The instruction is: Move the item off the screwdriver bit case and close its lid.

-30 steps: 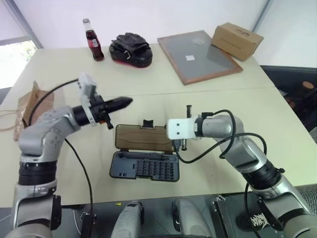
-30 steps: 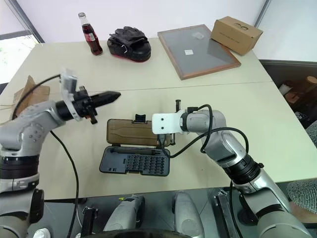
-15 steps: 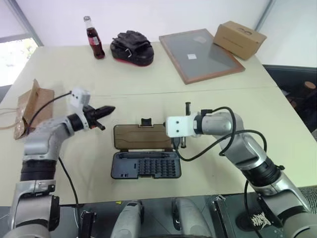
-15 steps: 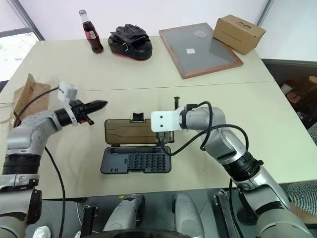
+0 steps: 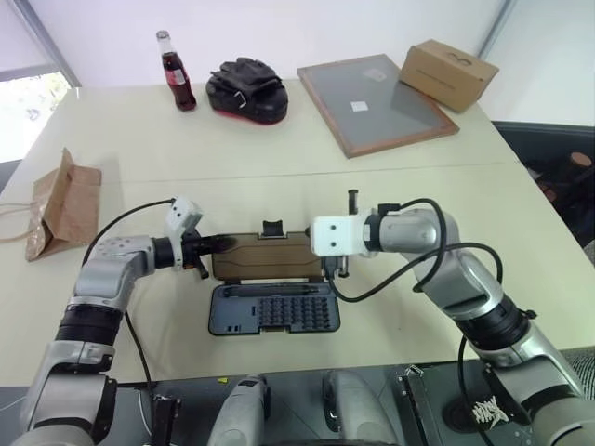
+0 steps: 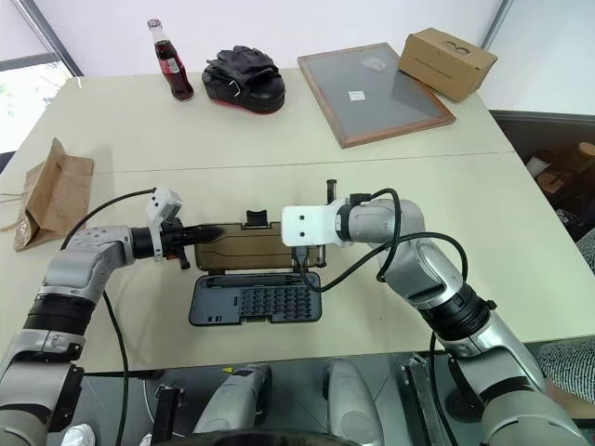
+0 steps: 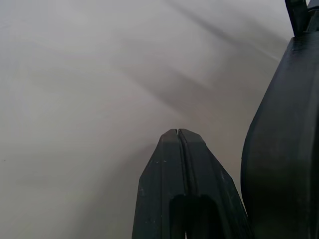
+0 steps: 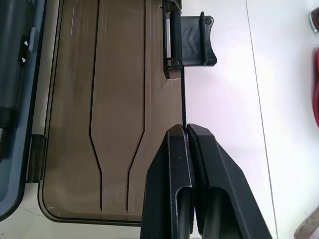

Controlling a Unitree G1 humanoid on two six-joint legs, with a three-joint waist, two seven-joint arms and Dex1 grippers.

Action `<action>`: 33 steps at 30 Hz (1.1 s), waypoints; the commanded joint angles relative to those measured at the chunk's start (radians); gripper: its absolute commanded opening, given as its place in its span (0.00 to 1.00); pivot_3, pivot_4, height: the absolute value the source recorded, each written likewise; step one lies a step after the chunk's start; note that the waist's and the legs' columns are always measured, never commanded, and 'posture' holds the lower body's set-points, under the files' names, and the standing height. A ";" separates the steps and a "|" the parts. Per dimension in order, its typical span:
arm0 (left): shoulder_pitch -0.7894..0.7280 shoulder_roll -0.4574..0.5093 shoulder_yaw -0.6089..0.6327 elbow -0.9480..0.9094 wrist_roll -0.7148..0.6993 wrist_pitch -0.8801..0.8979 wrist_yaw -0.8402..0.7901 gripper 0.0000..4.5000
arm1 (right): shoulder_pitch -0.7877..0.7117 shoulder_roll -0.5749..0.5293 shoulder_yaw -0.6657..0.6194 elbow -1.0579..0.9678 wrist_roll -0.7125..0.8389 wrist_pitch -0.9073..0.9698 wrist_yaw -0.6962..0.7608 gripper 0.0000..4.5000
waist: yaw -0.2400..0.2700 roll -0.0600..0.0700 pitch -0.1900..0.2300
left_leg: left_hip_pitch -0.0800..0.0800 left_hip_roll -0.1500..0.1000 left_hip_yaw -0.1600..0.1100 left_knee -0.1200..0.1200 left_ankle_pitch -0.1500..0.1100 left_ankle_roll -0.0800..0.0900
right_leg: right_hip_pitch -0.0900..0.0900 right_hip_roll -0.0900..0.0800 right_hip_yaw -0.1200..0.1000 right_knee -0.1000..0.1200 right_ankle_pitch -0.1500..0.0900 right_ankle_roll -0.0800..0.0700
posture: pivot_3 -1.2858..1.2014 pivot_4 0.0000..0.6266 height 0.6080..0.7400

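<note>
At centre frame the flat dark grey plastic screwdriver bit case (image 5: pixel 272 310) is lying open, its translucent smoky-brown lid (image 5: pixel 268 256) flat on the cream table (image 5: pixel 390 186). The left gripper (image 6: pixel 216 232), fingers pressed together and empty, is sitting at the lid's left edge. The right gripper (image 8: pixel 186 130), likewise closed and empty, is hanging over the lid's right end. The small brown kraft paper bag (image 5: pixel 63 202) is lying at far left.

Both head eyes look down over the table (image 5: pixel 390 186); each wrist camera peers closely along its own shut fingers.
</note>
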 commanded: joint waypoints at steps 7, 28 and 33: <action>-0.028 -0.013 0.044 -0.034 -0.026 0.006 -0.010 0.00 | -0.021 -0.008 -0.040 -0.050 0.047 0.079 0.008 0.75 | 0.001 0.000 0.000 | -0.001 0.000 0.000 0.008 -0.001 0.002 | 0.001 0.000 0.000 0.005 0.000 0.000 | 0.52 0.24 1.00; 0.083 0.044 0.069 -0.269 -0.117 0.131 -0.062 0.00 | 0.052 -0.220 -0.468 -0.150 0.580 0.402 0.100 0.99 | -0.004 0.000 0.000 | 0.001 0.001 0.001 0.011 -0.001 0.003 | 0.001 0.000 0.001 0.011 0.000 0.000 | 0.52 0.24 1.00; 0.199 0.137 0.107 -0.444 -0.197 0.232 -0.096 0.00 | 0.083 -0.194 -0.437 -0.125 0.582 0.390 0.010 0.99 | -0.003 0.001 0.000 | 0.001 0.001 0.001 0.011 -0.002 0.003 | 0.001 0.000 0.002 0.012 0.000 0.000 | 0.52 0.24 1.00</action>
